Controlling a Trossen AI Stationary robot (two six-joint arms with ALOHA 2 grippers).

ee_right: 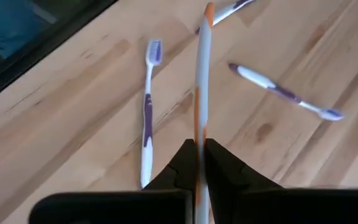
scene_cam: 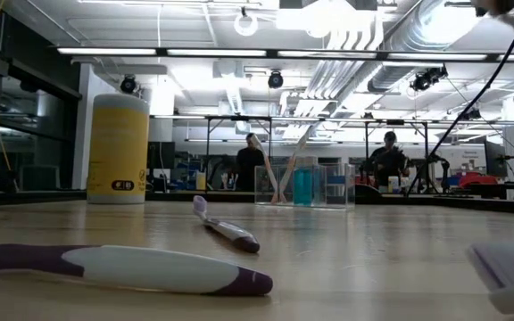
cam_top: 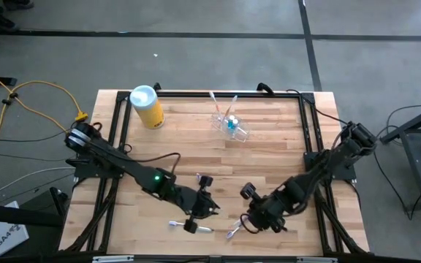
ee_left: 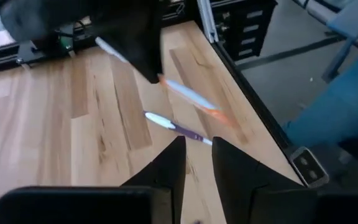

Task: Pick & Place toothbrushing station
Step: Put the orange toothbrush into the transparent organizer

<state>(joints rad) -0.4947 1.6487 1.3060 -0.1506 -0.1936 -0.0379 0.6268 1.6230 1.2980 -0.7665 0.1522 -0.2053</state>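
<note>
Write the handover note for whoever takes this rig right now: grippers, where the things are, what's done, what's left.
Right gripper: shut on an orange-and-white toothbrush, near the table's front edge.
Left gripper: well above the front of the table, nothing between its fingers that I can see; whether open or shut is unclear.
Clear holder cup: at the back of the table, already holding some brushes and a blue item.
Yellow canister: back left, not part of the job.
Loose on the wood: three purple-and-white toothbrushes.
Left: carry the held brush to the cup, then the loose ones.
</note>
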